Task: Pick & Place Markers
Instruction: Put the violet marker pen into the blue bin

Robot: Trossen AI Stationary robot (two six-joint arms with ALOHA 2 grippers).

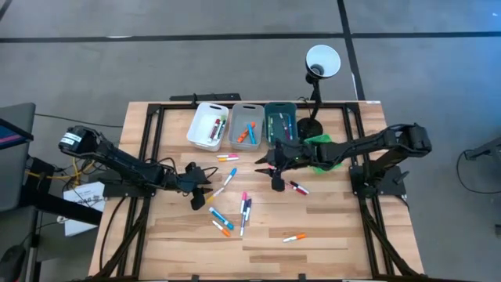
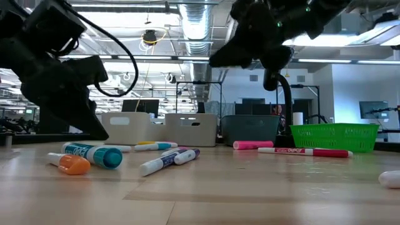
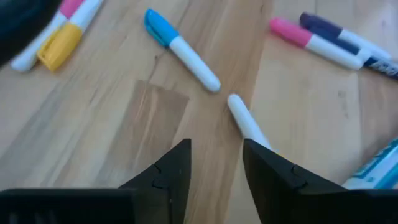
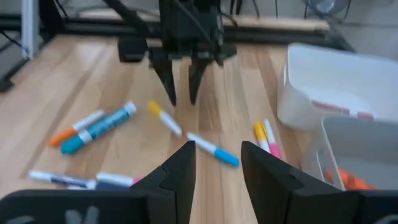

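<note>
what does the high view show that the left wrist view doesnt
Only the high view shows the white plastic bin, grey plastic bin, teal plastic bin, green mesh basket, white desk lamp and the right gripper.

Only the left wrist view shows, close up, the left gripper open and empty above a white marker end.

Both show the blue-capped white marker lying on the pale wooden table.
</note>
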